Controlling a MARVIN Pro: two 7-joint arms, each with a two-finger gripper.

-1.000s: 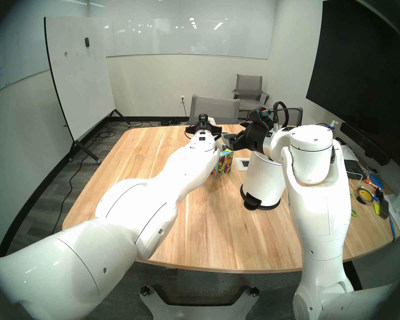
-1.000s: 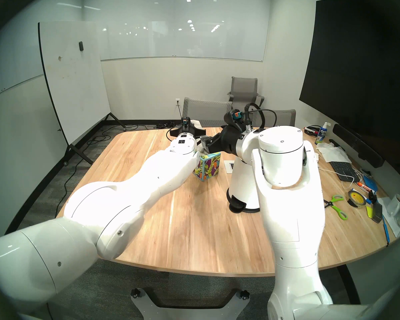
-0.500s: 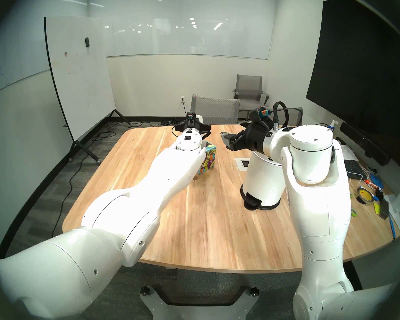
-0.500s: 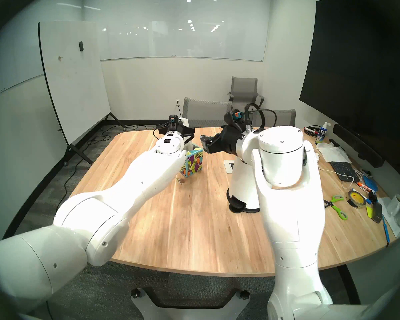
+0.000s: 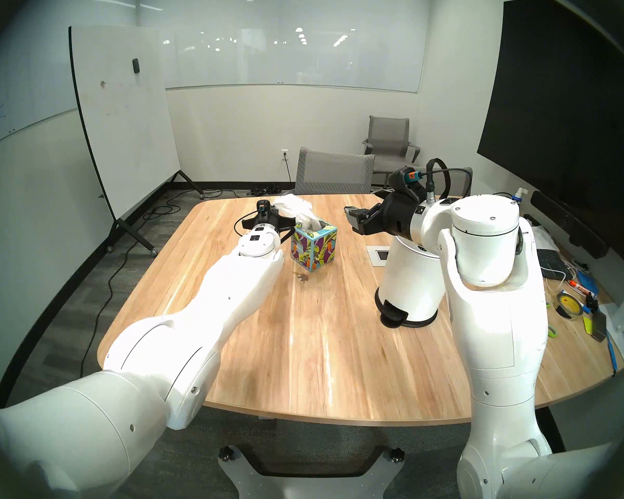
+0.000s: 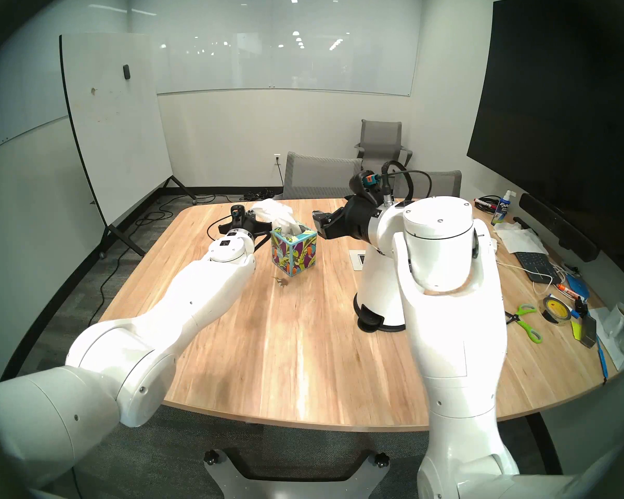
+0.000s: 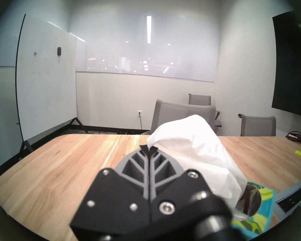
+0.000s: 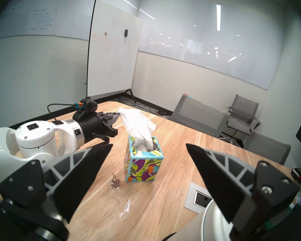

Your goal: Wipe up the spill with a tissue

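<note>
Left pincer [image 7: 149, 149] on soft crumpled tissue [image 7: 195, 148]

Left arm stretched forward, left gripper [image 7: 149, 149] level, jaws pinched together, right arm bent upright, right gripper [image 8: 149, 146] spread wide.

The spill [image 8: 115, 181] lies on bare table [image 5: 321, 343] just in front of the tissue box [image 8: 143, 163], open from above and the near side. The box blocks approach from behind; the pedal bin [image 5: 407, 286] stands well to the right.
</note>
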